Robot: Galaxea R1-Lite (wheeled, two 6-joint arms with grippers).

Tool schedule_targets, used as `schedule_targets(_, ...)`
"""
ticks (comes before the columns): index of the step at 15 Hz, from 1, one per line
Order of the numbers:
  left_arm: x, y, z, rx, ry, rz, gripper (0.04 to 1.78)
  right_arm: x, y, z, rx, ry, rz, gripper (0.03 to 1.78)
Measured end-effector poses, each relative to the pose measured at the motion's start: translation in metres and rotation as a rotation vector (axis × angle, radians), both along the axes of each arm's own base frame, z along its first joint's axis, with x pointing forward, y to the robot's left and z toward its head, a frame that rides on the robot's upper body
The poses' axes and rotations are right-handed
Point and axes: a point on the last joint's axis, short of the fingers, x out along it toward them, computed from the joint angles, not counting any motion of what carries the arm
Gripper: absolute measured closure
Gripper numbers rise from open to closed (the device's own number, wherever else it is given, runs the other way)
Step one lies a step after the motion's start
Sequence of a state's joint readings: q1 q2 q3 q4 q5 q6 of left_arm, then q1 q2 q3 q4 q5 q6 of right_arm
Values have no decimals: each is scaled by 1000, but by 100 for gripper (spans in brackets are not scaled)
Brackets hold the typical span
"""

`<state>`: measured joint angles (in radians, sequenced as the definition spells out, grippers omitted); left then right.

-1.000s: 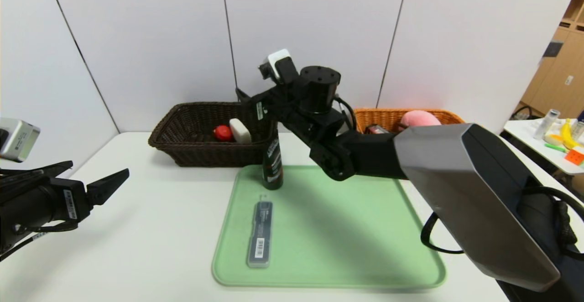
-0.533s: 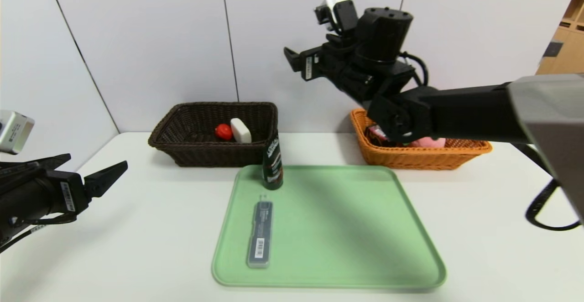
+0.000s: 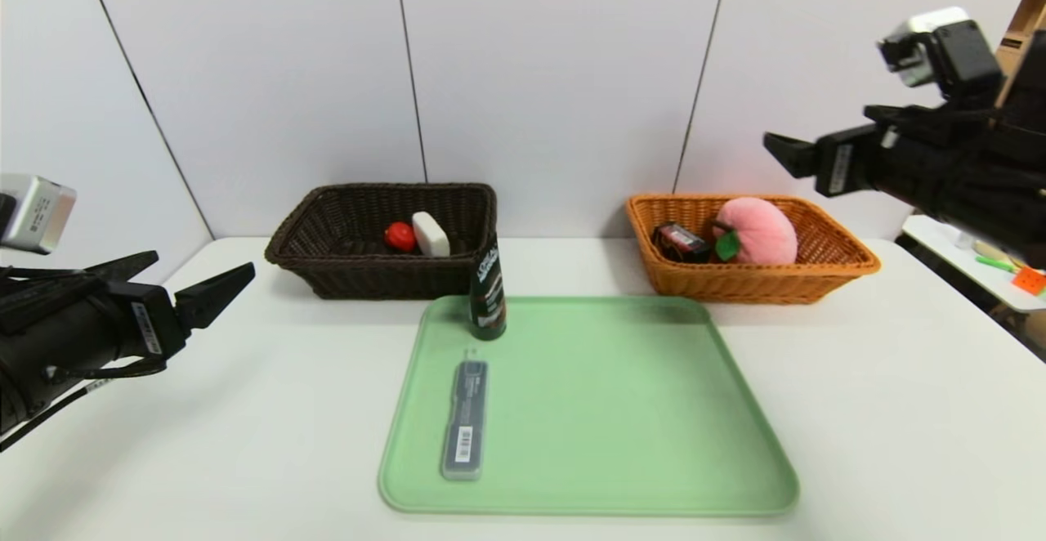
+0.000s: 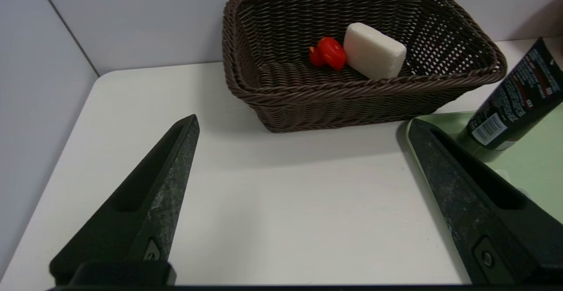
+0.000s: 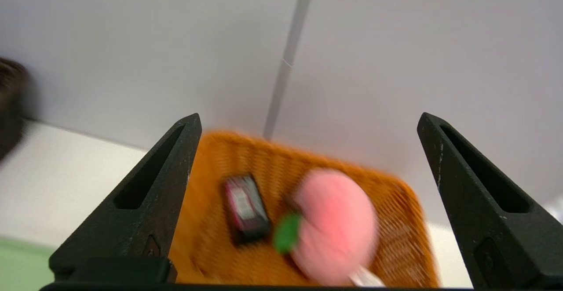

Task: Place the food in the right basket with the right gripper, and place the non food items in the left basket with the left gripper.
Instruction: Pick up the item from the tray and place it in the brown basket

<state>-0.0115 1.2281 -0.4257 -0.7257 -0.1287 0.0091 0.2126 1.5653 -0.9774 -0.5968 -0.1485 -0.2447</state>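
white tabletop (image 3: 270,410) before grey wall panels, carrying a green tray (image 3: 621,410). two non-food items rest on the tray: an upright dark bottle (image 3: 489,294) at its 11 o'clock corner and a flat dark case (image 3: 466,420), long axis running 12 to 6. left gripper (image 3: 176,292), fingers wide and empty, hovers at 9 o'clock, the nearer arm. right gripper (image 3: 788,153), fingers wide and empty, hangs high at 2 o'clock above the orange basket (image 3: 846,267). the brown basket (image 3: 327,275) lies at 11 o'clock.
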Motion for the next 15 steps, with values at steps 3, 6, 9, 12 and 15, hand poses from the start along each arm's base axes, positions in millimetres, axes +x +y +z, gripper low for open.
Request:
schedule_targets(3,7,-7,-6,-9,-11,-33,13,-56,-34,-25,31,46,-97,12)
schedule_targets(6,13,-11,-14,-12,-33,-54,13,-92,-43,-49,64,40,-119,12)
schedule_targets(9,16,-29,-26,-10,-3,-144,13,-114,-46,-62,73,26,-125,12)
schedule_targets(12,23,-47,-27,32,89,-233,13,-124,-47,-68,71,31,-125,12)
schedule_targets(15,32,-63,1,61,190,-291,13,-129,-48,-76,66,55,-122,12)
